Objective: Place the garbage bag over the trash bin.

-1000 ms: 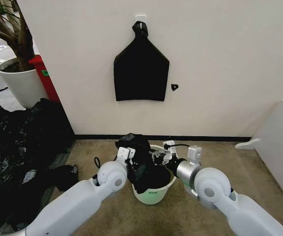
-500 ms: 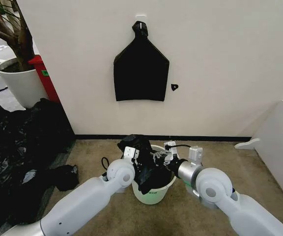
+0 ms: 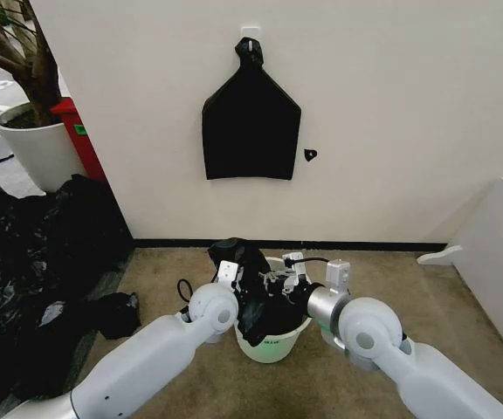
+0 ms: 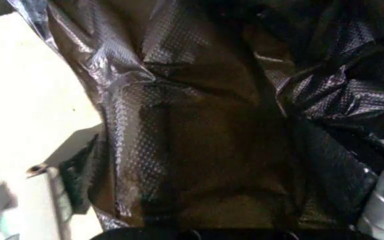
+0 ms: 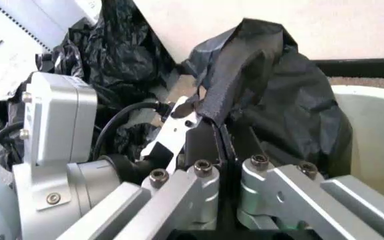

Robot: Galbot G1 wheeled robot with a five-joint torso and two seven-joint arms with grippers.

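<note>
The white trash bin (image 3: 273, 346) stands on the carpet close to the wall, between my two arms. The black garbage bag (image 3: 250, 297) hangs bunched over the bin's left rim and down into it, with a peak rising above both grippers. My left gripper (image 3: 230, 274) is at the bag's left side, still almost wide open; the left wrist view is close against the wrinkled bag (image 4: 199, 125). My right gripper (image 5: 223, 137) is shut on a strip of the bag (image 5: 279, 95), just above the bin's rim (image 5: 372, 130). The two grippers are well apart.
A big heap of black sheeting (image 3: 33, 262) lies on the left. Behind it are a white plant pot (image 3: 37, 148) and a red box (image 3: 77, 131). A flat black bundle (image 3: 250, 122) hangs on the wall. A white panel (image 3: 496, 253) stands on the right.
My left gripper has come down a little. The right gripper has shifted a little left toward it.
</note>
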